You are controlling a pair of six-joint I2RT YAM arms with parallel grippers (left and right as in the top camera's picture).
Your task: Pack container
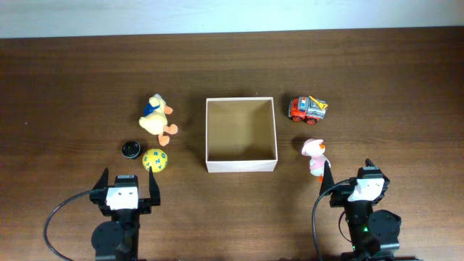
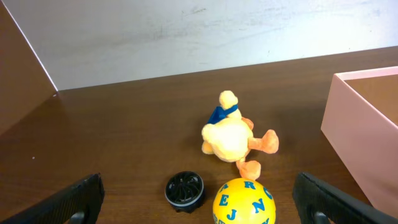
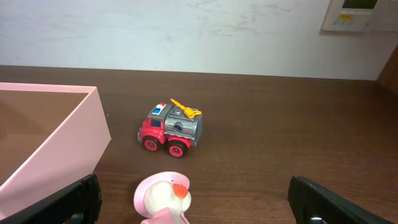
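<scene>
Overhead straight down; wrist views low (container (image 1: 241, 166) shared).

The tabletop (image 1: 72, 87) is dark matt wood grain; the container (image 1: 241, 166) matt cardboard; the duck (image 1: 155, 114) fuzzy plush; the truck (image 1: 307, 109) glossy plastic.

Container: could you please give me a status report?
Left pincer, right pincer open, empty. Container empty. Duck, ball, cap, truck, pink figure outside; nothing blocking.

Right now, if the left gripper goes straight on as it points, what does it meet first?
Likely the yellow letter ball, nearest and just right of the left gripper's centre line. The black cap sits nearer centre but slightly farther. Jaws are open, so both may pass between; depth unclear.
</scene>
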